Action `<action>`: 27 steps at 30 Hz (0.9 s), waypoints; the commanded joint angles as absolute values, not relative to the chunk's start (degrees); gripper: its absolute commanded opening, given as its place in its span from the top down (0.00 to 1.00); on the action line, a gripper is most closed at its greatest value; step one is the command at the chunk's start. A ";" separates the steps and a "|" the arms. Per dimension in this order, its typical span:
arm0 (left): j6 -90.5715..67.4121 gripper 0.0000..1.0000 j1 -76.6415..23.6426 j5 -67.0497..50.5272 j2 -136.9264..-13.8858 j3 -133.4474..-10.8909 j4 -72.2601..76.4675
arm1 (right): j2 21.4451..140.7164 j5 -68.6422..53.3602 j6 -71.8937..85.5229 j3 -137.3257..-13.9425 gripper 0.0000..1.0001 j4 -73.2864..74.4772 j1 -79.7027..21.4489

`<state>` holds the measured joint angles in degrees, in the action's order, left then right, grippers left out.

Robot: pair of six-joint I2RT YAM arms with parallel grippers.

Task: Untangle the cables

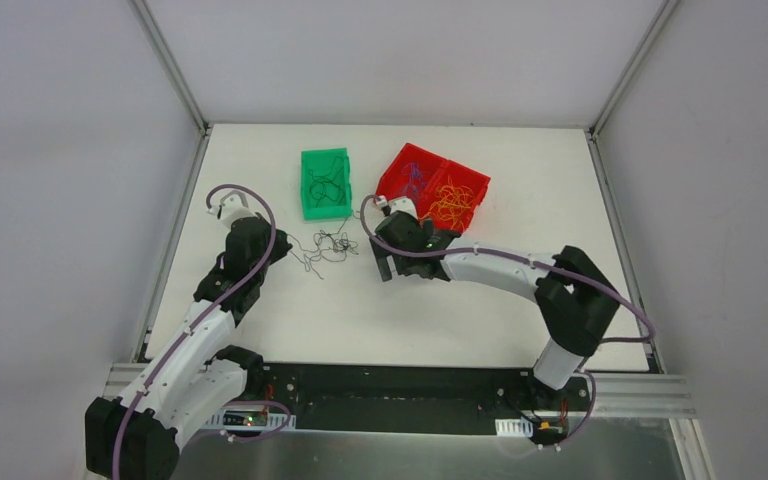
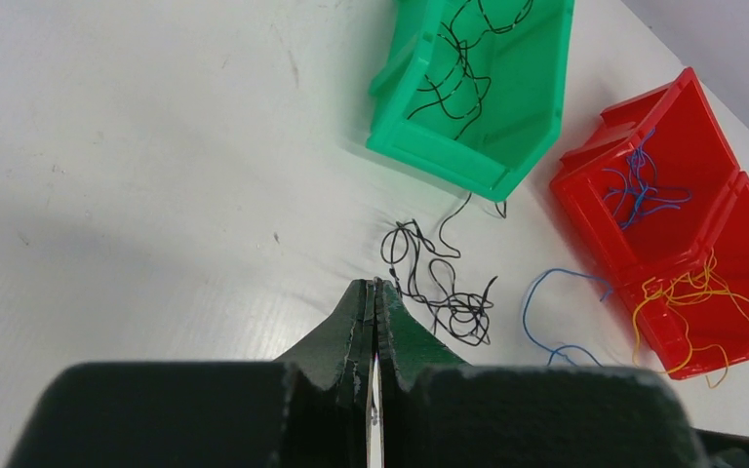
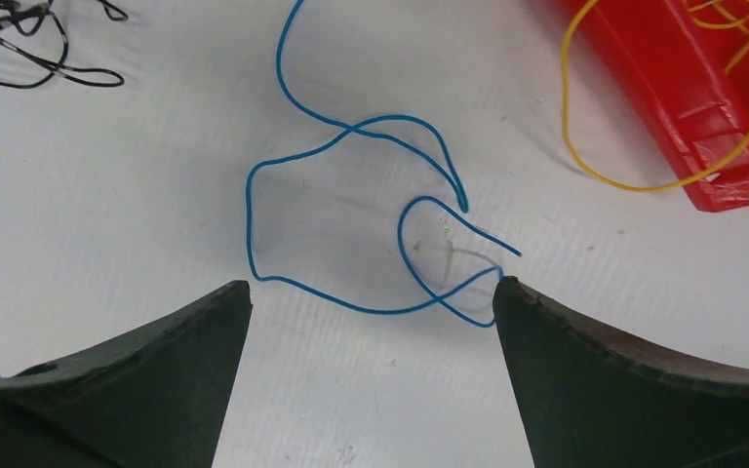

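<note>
Black cables [image 2: 458, 314], blue cable [image 3: 351, 129], yellow-orange cables [image 1: 450, 205], green bin [image 1: 307, 185], red bin [image 1: 392, 183], white table [image 1: 460, 320].

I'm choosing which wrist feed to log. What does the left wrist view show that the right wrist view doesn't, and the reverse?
Left wrist only: the green bin holding black wires, blue wires inside the red bin, and the shut left gripper. Right wrist only: the open right gripper, above the loops of the loose blue wire. Both: that loose blue wire on the table, the black tangle, and the red bin's edge with yellow-orange wires spilling over it.
</note>
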<state>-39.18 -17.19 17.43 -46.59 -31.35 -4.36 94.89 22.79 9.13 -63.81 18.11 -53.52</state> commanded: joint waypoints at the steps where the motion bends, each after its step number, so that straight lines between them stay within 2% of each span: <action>1: -37.62 1.00 -17.23 16.13 -45.83 -33.31 -1.85 | 99.30 24.97 8.24 -68.67 0.00 22.75 -53.71; 5: -37.54 1.00 -17.23 15.76 -45.81 -33.36 -1.67 | 95.25 23.74 25.42 -64.81 0.00 21.12 -50.51; 9: -37.23 1.00 -17.23 15.82 -45.70 -33.30 -1.54 | 87.81 34.98 37.40 -61.74 0.00 19.96 -52.53; 11: -37.18 1.00 -17.23 15.93 -45.68 -33.31 -1.49 | 85.86 40.98 47.94 -62.79 0.00 24.81 -53.34; 14: -37.09 1.00 -17.23 15.70 -45.71 -33.31 -1.30 | 88.28 44.44 66.28 -70.22 0.00 40.76 -53.39; 18: -36.92 1.00 -17.23 15.63 -45.79 -33.31 -1.32 | 94.70 36.37 80.49 -79.37 0.00 54.46 -53.42; 27: -36.86 1.00 -17.23 15.64 -45.28 -33.24 -1.20 | 102.55 33.63 95.83 -83.62 0.01 54.30 -55.81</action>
<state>-37.87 -17.19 16.53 -46.19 -31.35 -3.25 99.42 34.85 84.58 -80.60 49.39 -55.31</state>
